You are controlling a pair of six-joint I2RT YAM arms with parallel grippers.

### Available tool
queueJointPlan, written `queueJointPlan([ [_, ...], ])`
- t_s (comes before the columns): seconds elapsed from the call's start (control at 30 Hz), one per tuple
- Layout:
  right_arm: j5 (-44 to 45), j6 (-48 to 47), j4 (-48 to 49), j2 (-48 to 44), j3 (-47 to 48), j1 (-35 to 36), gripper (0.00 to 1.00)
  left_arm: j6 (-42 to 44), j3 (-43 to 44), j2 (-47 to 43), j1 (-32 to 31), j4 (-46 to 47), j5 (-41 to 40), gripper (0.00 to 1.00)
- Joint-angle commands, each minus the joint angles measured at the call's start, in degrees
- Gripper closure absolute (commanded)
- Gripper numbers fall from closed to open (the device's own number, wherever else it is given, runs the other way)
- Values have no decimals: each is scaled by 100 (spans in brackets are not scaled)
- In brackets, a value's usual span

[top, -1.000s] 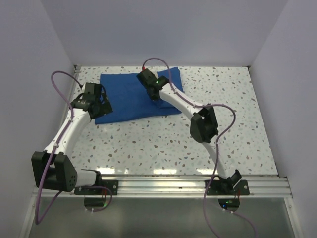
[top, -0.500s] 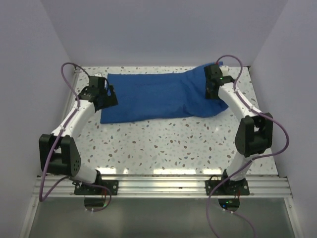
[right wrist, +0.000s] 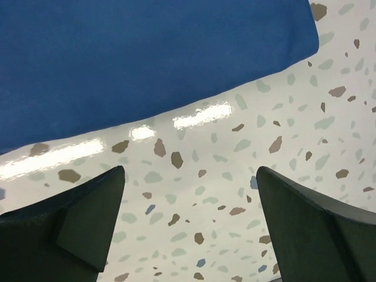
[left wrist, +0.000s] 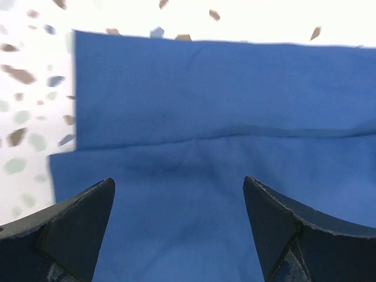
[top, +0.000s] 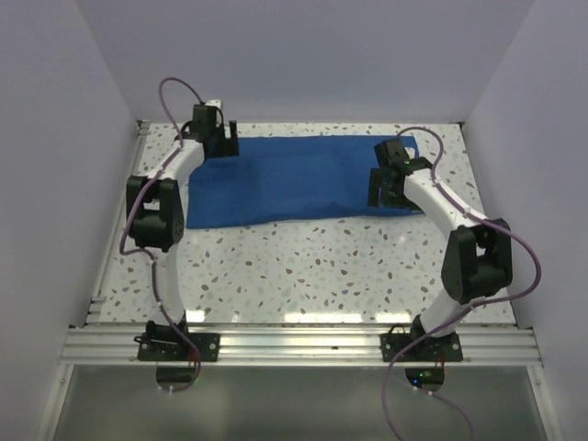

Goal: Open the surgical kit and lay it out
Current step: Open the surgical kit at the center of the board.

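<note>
One blue cloth (top: 294,179) lies stretched out flat across the far half of the speckled table (top: 322,266), its long side running left to right. It reaches nearly to the back wall (top: 303,55).

Two arms lean over it, one at each end. The left gripper (top: 223,147) sits over the far left corner of the cloth and hides that corner from above. Its own camera shows both fingers (left wrist: 70,229) spread wide with nothing between them, and below them the cloth (left wrist: 223,106), with a fold line crossing it from side to side.

The right gripper (top: 384,188) is at the cloth's right end and covers a bit of the near edge there. Its fingers (right wrist: 76,217) are also spread wide and hold nothing. Under them is bare table (right wrist: 235,176), with a rounded corner of the cloth (right wrist: 147,53) just beyond.

Two purple cables loop off the arms, one on the left (top: 175,87) and one on the right (top: 519,243). A metal rail (top: 303,344) runs along the near edge of the table. Pale walls close in on three sides.
</note>
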Motion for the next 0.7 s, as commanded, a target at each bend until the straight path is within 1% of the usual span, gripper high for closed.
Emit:
queueJointPlan([
  [0.0, -373, 127, -27, -654, 61, 62, 1, 431, 495, 832, 15, -241, 289, 6],
  [0.1, -417, 127, -176, -751, 227, 79, 1, 362, 496, 1132, 77, -83, 359, 9],
  [0.27, -575, 180, -300, -874, 474, 140, 1, 335, 417, 1247, 209, 295, 657, 12],
  [0.33, -593, 180, -300, -909, 501, 167, 1, 352, 154, 1012, 226, 593, 789, 12],
  [0.37, -602, 171, -300, -936, 501, 184, 1, 387, 5, 888, 218, 995, 1025, 12],
  [0.4, -593, 162, -300, -953, 501, 185, 1, 449, -170, 791, 217, 1147, 1132, 12],
  [0.43, -584, 171, -309, -962, 501, 202, 1, 493, -163, 721, 217, 1244, 1263, 12],
  [0.53, -532, 145, -388, -997, 501, 220, 1, 642, 284, 921, 235, 1148, 1720, 12],
  [0.6, -479, 127, -475, -1015, 501, 246, 1, 712, 695, 1132, 253, 1008, 2308, 14],
  [0.67, -391, 101, -546, -1059, 483, 264, 1, 792, 882, 1194, 270, 894, 2791, 14],
])
